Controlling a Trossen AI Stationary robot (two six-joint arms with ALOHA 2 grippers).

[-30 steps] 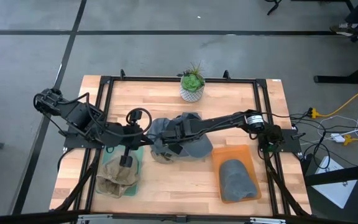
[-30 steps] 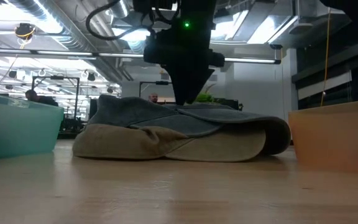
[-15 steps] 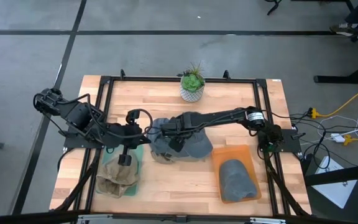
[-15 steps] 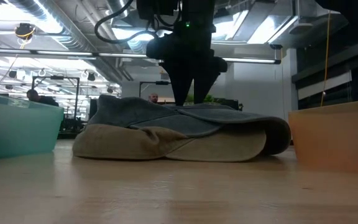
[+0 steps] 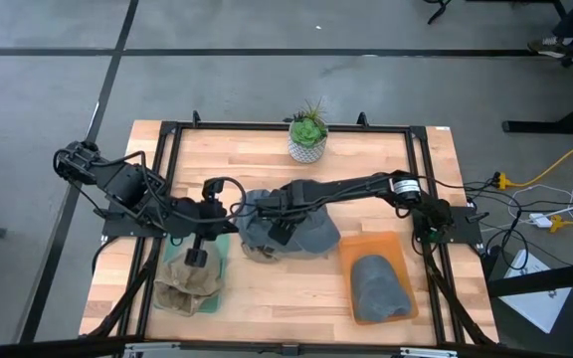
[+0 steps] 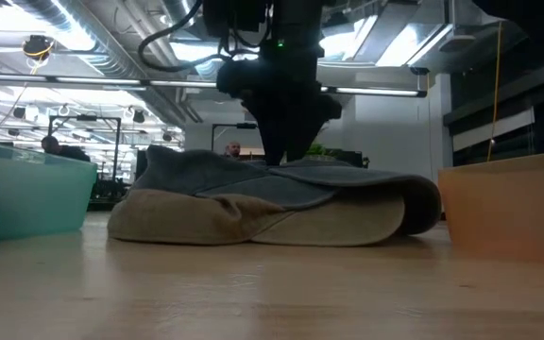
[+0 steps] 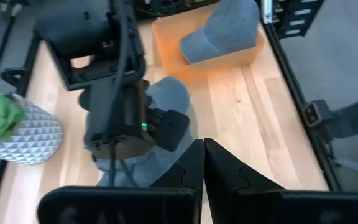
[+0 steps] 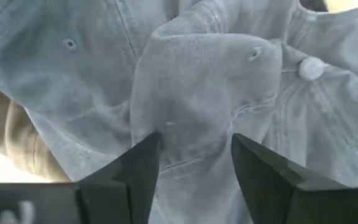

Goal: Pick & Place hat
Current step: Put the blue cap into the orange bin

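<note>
Right pincer (image 8: 194,163) half open and closing, fingertips (image 8: 146,152) pressed down on a raised fold of the grey hat (image 5: 291,224), nothing lifted. Hat lying mid-worktop (image 5: 267,159), between teal tray (image 5: 222,267) and orange tray (image 5: 406,288). Left pincer (image 7: 202,163) closed and empty, hovering high above the worktop. Another grey hat (image 5: 381,288) resting in the orange tray. Potted plant (image 5: 307,134) at the far edge.

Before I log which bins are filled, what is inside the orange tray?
One grey cap lies inside the orange tray and fills most of it. Whatever might sit beneath the cap is covered, so I cannot tell if anything else is in there.
</note>
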